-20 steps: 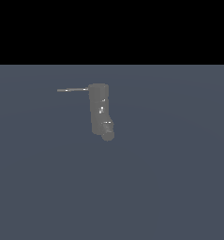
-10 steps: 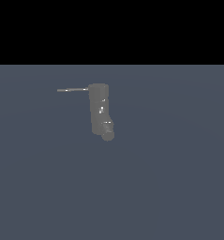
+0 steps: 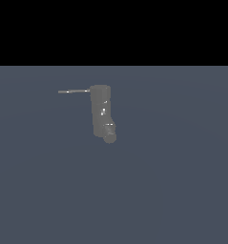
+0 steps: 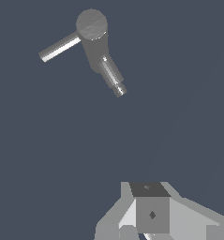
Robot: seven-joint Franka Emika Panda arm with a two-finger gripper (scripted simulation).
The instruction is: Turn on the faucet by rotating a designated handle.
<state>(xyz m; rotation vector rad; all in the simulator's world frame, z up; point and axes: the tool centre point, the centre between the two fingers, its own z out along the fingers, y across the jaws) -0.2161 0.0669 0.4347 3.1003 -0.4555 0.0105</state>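
The faucet (image 3: 101, 112) is a dull-gray upright cylinder on the floor, with a short rounded spout stub (image 3: 109, 137) at its lower end. The handle (image 3: 73, 91), a thin gray rod, sticks out level from the faucet's top toward the exterior view's left. The wrist view looks down on the faucet (image 4: 91, 24), its handle (image 4: 60, 47) and its spout (image 4: 112, 75). My gripper (image 4: 152, 214) shows only as gray blocks at the edge of the wrist view, well apart from the faucet and touching nothing. Its jaws are not clear enough to tell whether they are open or shut. The arm is out of the exterior view.
A plain blue-gray floor (image 3: 172, 181) lies all around the faucet. A black band fills the background above it in the exterior view.
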